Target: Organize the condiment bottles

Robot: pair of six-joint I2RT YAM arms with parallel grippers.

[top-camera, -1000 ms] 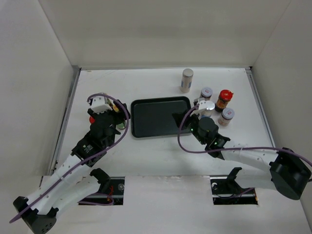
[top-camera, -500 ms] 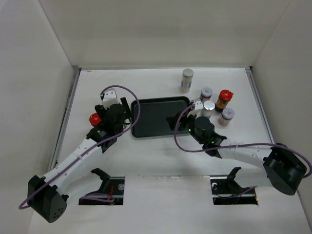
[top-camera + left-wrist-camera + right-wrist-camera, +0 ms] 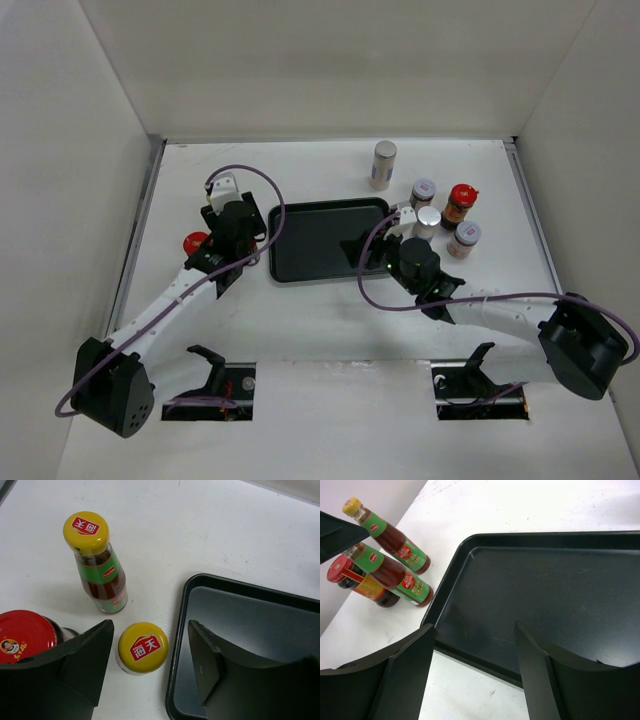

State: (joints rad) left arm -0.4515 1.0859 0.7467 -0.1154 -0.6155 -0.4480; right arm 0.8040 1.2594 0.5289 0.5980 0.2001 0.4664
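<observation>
Two slim dark sauce bottles with yellow caps stand left of the black tray. My left gripper is open and straddles the nearer bottle's cap, with a thin gap on each side. The other bottle stands just beyond, and a red-lidded jar sits under the left finger. From above, the left gripper hides both bottles beside the red-lidded jar. My right gripper is open and empty over the tray's near edge. It also sees the two bottles.
Behind the tray's back right corner stands a tall white shaker, and right of the tray stand several smaller shaker jars and a second red-lidded jar. White walls enclose the table on three sides.
My left gripper has moved down beside the tray's left edge and its jaws have narrowed. My right gripper has stayed over the tray and opened.
</observation>
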